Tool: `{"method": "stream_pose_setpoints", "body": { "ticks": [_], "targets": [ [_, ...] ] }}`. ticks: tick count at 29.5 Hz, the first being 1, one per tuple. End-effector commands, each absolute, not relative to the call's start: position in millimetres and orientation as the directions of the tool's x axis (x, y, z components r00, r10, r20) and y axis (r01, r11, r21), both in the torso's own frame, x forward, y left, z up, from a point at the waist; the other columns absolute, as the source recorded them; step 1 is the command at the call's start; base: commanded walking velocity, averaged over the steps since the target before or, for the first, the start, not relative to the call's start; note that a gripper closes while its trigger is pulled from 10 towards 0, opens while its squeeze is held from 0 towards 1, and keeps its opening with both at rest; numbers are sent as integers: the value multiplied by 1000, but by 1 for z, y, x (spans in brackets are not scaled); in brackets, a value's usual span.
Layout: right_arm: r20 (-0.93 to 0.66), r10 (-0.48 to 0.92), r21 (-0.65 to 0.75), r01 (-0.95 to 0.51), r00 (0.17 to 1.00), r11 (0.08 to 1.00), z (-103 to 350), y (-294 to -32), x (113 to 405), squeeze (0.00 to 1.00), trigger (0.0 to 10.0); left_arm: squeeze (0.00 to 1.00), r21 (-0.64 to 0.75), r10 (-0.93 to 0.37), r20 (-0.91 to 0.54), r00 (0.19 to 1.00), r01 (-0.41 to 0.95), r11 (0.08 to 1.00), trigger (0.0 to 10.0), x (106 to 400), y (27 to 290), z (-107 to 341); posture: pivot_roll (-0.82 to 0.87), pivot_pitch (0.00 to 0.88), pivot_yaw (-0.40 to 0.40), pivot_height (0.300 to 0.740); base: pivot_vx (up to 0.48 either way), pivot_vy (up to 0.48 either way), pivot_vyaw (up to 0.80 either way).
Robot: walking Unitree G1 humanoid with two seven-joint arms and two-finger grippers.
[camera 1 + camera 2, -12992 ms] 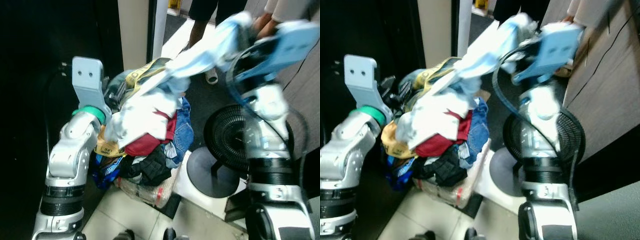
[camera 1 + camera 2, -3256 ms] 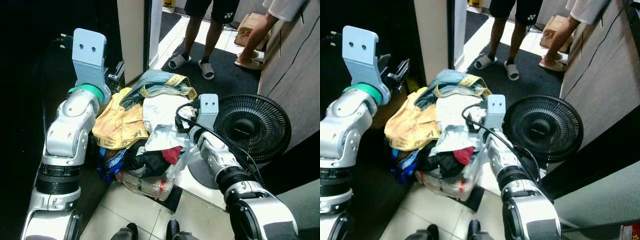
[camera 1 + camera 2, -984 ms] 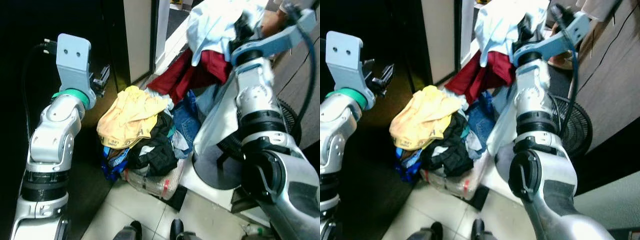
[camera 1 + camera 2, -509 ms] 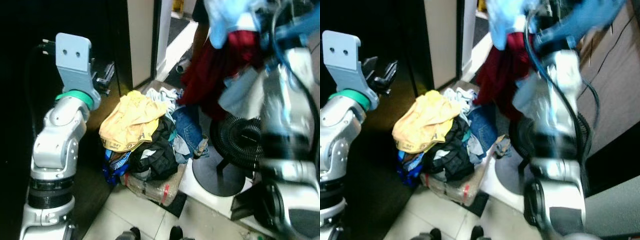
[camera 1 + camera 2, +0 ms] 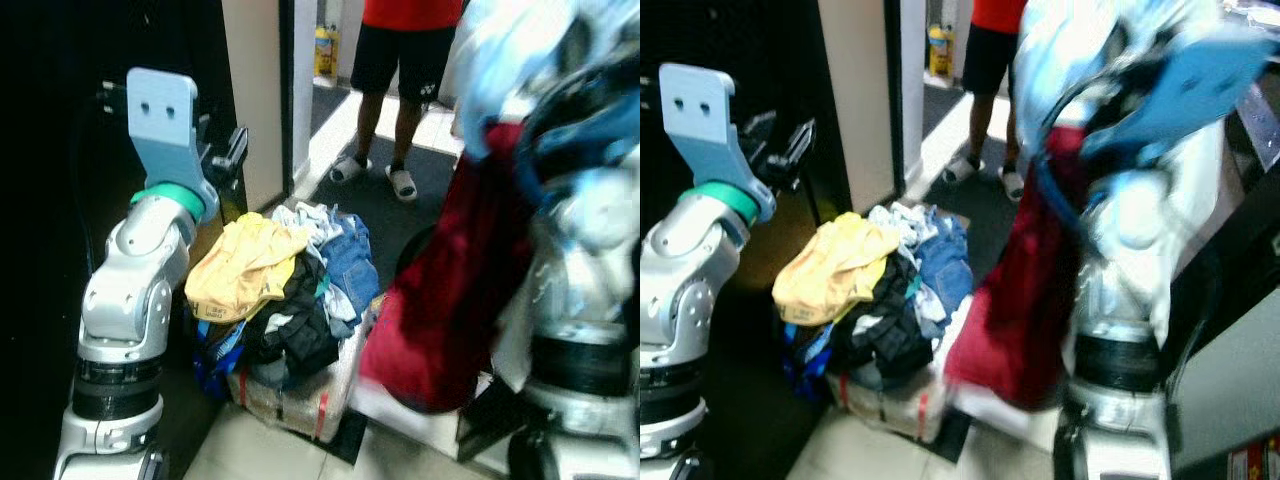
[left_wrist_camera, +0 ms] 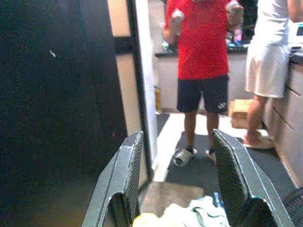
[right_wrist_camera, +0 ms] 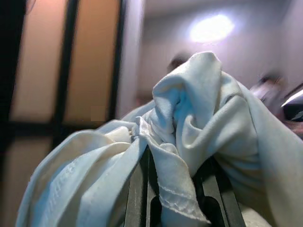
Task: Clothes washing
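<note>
With the right pincer [image 7: 173, 189] clamped on a white garment [image 7: 189, 127] and dark red cloth [image 5: 450, 300] above the laundry pile [image 5: 285, 290], while the left pincer [image 6: 177, 179] gaped empty beside it, the loosely draped red piece risked slipping off.

No text, label, brand or number can be read. A small pale mark sits on the hem of the black shorts [image 5: 400, 62] worn by a person in a red shirt, too small and blurred to make out. Dark print on the yellow garment [image 5: 240, 270] in the clothes pile is likewise illegible.
</note>
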State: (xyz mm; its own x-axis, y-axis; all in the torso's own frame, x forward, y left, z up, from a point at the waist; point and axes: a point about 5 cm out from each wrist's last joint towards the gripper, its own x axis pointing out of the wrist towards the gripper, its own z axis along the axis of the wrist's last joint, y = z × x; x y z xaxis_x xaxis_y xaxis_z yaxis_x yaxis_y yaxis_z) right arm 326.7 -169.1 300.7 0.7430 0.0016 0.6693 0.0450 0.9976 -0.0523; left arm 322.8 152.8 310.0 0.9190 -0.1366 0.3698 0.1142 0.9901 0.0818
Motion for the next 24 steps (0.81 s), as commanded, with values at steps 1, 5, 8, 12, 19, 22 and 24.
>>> {"method": "stream_pose_setpoints", "body": {
  "ticks": [1, 5, 8, 12, 19, 22, 24],
  "targets": [
    [643, -11, -32, 41, 766, 999, 291, -170, 330, 0, 10000, 0, 100, -132, 356, 925, 103, 990, 10000, 320, 156, 303, 98, 0, 25, 740, 0, 0, 0],
    [609, -34, 43, 10, 793, 999, 286, -170, 336, 0, 10000, 0, 108, -105, 339, 935, 72, 992, 10000, 322, 162, 298, 100, 0, 23, 740, 0, 0, 0],
    [614, -32, 43, 7, 788, 999, 288, -169, 337, 0, 10000, 0, 108, -100, 340, 935, 67, 992, 10000, 322, 162, 298, 106, 0, 20, 740, 0, 0, 0],
    [625, -24, 28, 9, 780, 1000, 292, -163, 338, 0, 10000, 0, 102, -98, 350, 932, 66, 993, 10000, 323, 162, 300, 115, 0, 21, 740, 0, 0, 0],
    [615, -14, 25, -2, 789, 1000, 285, -156, 338, 0, 10000, 0, 106, -85, 356, 931, 51, 993, 10000, 322, 165, 301, 119, 4, 25, 740, 0, 0, 0],
    [612, -12, 25, -4, 791, 1000, 284, -155, 338, 0, 10000, 0, 106, -81, 355, 931, 46, 993, 10000, 322, 166, 301, 119, 6, 26, 740, 0, 0, 0],
    [610, -13, 27, -4, 792, 1000, 283, -155, 338, 0, 10000, 0, 105, -80, 354, 932, 45, 993, 10000, 323, 165, 301, 117, 10, 26, 740, 0, 0, 0]
  ]
}}
